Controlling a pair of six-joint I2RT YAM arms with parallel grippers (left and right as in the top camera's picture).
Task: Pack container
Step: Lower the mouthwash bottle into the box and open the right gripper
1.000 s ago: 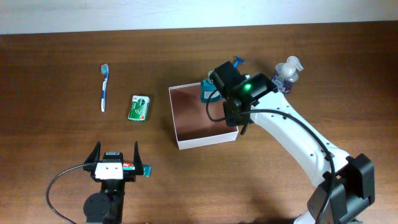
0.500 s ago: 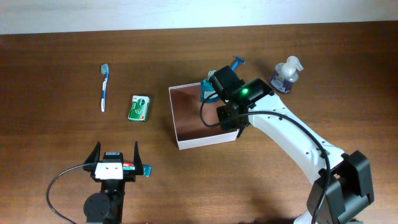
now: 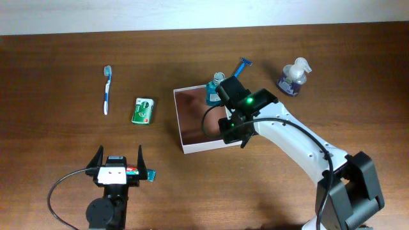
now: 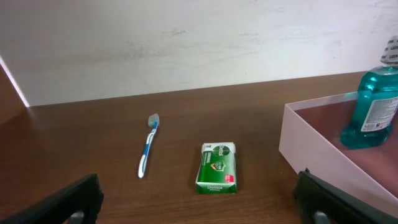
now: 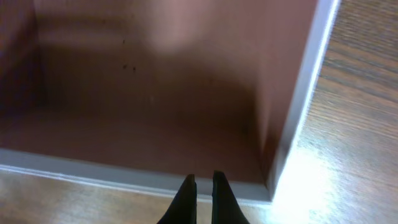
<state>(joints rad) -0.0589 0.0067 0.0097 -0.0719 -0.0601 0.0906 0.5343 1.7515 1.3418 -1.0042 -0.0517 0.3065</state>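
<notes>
The container is a shallow white-walled box with a reddish-brown floor, at mid-table. A teal mouthwash bottle stands upright in its far right corner, also seen in the left wrist view as the bottle behind the container wall. My right gripper is shut and empty, its tips over the container's near wall by the near right corner. My left gripper rests open near the front left edge, nothing between its fingers.
Left of the container lie a green packet and a blue toothbrush. A blue razor and a clear pump bottle are behind and to the right of it. A small teal item lies beside the left gripper.
My right arm has drawn back from the container's far right corner toward its near right corner, staying shut. The mouthwash bottle now shows uncovered. The left arm has not moved.
</notes>
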